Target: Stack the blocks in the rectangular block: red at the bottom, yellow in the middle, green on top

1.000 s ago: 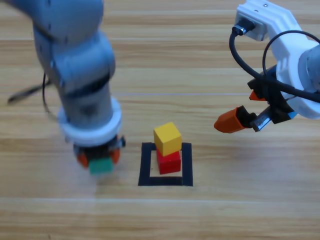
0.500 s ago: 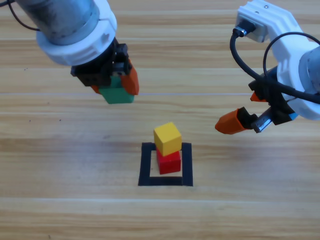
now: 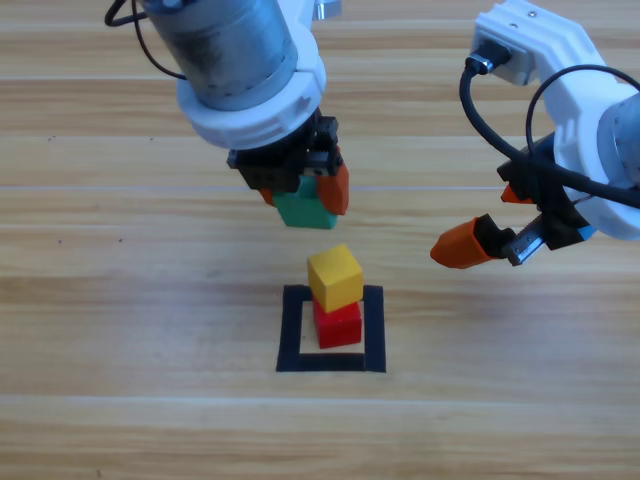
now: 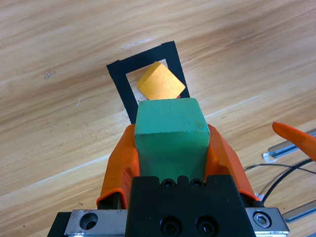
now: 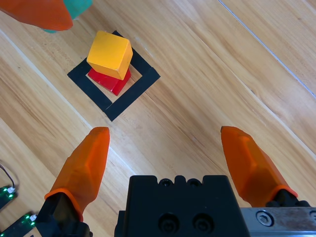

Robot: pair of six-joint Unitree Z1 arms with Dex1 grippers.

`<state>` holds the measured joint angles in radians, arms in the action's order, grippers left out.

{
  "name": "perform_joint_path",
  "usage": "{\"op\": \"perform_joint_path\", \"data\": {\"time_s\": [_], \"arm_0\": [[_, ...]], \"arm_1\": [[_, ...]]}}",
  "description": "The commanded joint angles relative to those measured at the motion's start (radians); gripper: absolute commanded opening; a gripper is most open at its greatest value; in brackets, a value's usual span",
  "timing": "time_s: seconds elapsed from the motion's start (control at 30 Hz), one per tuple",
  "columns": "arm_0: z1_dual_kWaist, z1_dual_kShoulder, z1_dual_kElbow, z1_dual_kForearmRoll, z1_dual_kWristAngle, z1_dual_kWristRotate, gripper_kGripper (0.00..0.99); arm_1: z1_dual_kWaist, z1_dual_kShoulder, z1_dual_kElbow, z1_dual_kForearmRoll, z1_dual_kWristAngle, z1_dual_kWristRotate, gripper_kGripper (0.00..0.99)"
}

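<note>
left tool (image 3: 305, 198) clamped on the green cube (image 4: 170, 131), held clear above the desk (image 3: 120, 320). left wrist view shows the cube's flat front face square between both jaws; high view hides most of it. just beyond the tool: yellow cube (image 3: 335, 277) sits turned on the red cube (image 3: 339, 324), inside the black tape frame (image 3: 295, 330). farther right, the right tool (image 5: 170, 155) hangs wide open, empty.

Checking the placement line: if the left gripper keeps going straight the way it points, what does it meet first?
Probably the yellow cube, which sits just beyond the green cube held in the left gripper; depth is unclear.
</note>
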<state>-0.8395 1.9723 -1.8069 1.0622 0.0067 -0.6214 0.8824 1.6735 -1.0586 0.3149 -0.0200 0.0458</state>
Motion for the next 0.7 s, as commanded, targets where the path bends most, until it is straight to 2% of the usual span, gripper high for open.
{"op": "perform_joint_path", "data": {"time_s": [0.03,0.2,0.4,0.7], "arm_0": [[-0.024,0.071,0.004,0.035,-0.005,-0.031,0.0],[-0.047,0.157,-0.094,0.127,-0.005,-0.096,0.0],[-0.079,0.2,-0.141,0.157,-0.013,-0.162,0.0],[-0.098,0.232,-0.203,0.185,0.032,-0.253,0.0]], "arm_1": [[-0.026,0.017,0.026,0.013,-0.018,0.0,0.988],[-0.026,-0.005,0.04,0.021,-0.024,0.0,0.988],[-0.026,-0.054,0.072,0.021,-0.037,0.0,0.988],[-0.026,-0.055,0.081,0.021,-0.049,-0.001,0.988]]}}
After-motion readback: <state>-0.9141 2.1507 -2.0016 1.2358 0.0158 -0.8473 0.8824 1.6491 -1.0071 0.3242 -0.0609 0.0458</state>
